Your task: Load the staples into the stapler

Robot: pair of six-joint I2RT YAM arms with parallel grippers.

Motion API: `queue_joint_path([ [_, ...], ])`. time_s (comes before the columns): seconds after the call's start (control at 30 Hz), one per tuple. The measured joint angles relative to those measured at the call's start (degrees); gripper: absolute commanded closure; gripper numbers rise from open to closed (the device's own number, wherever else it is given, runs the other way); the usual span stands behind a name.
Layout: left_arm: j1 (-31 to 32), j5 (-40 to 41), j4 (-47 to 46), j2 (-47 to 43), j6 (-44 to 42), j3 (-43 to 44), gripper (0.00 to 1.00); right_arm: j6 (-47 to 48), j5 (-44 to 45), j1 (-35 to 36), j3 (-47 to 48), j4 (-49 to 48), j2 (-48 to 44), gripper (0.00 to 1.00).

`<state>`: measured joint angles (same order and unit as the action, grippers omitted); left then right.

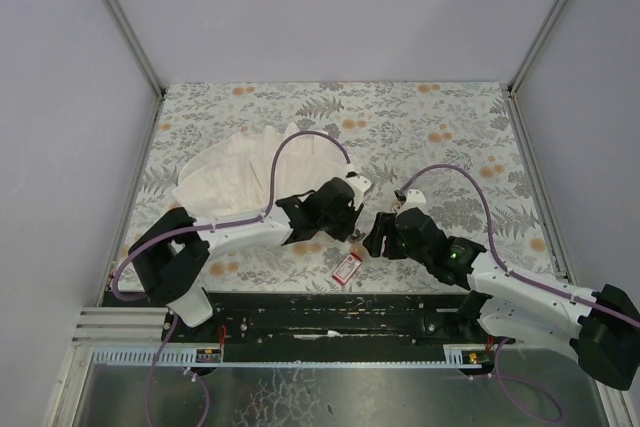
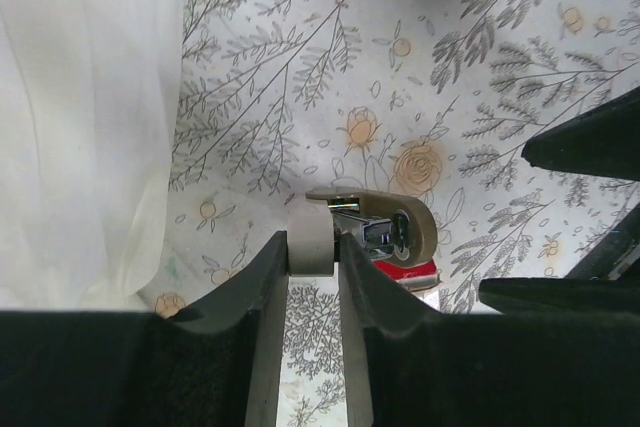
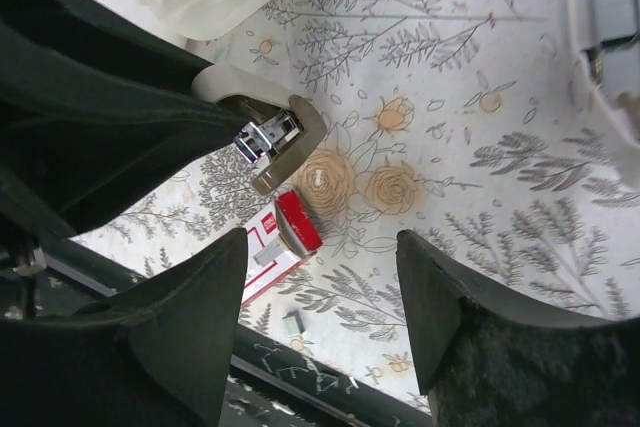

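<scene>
Beige stapler (image 2: 375, 232), silvery inside, pinched in the left gripper (image 2: 313, 257).
Red staple box (image 3: 297, 222) lay nearby; right gripper (image 3: 322, 247) stood open.

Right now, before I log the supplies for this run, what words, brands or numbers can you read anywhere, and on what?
No text reads outright anywhere.
On the red box, the white label carries red print, too small and blurred to read.
On the stapler, no legible marking shows.
On the table cover, there is a floral pattern only, no words.

red box (image 3: 297, 222) white label, print too small to read
</scene>
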<state>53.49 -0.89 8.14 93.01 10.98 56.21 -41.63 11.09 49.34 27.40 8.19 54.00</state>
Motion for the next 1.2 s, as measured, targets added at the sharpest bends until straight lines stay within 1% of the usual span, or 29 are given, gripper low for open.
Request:
queue_joint_path([
  [0.1,1.9,4.3,1.5,0.0,1.2,0.0,0.84,-5.4,-1.5,0.0,-2.7,-3.2,0.0,0.33],
  [0.2,3.5,7.9,3.0,0.0,2.2,0.0,0.84,-10.0,-2.8,-0.1,-5.0,-6.8,0.2,0.36],
  [0.33,5.4,11.6,4.7,0.0,3.0,0.0,0.85,-13.8,-3.3,-0.1,-6.1,-10.4,1.9,0.40],
  [0.6,8.6,15.8,7.2,1.1,3.7,0.8,0.85,-16.7,-4.4,-0.1,-6.1,-17.3,7.6,0.51],
  [0.7,9.1,16.6,7.5,1.4,3.8,1.3,0.85,-17.0,-4.5,-0.2,-6.1,-18.4,9.5,0.57],
  [0.8,9.4,17.1,8.0,1.8,4.0,1.8,0.85,-17.6,-4.7,-0.2,-6.2,-19.4,11.6,0.66],
  [0.9,9.5,18.0,8.4,2.1,4.1,2.1,0.84,-18.2,-4.9,-0.2,-6.3,-21.3,12.5,0.71],
  [0.97,9.6,18.4,8.7,2.1,4.2,2.2,0.83,-18.5,-5.0,-0.2,-6.3,-22.3,13.0,0.75],
  [1.0,9.6,18.6,8.8,2.1,4.3,2.2,0.79,-18.7,-5.0,-0.2,-6.3,-22.6,13.3,0.76],
  [1.2,10.3,19.1,9.5,2.1,5.2,2.4,0.65,-19.9,-4.9,-0.2,-7.4,-24.4,14.7,0.78],
])
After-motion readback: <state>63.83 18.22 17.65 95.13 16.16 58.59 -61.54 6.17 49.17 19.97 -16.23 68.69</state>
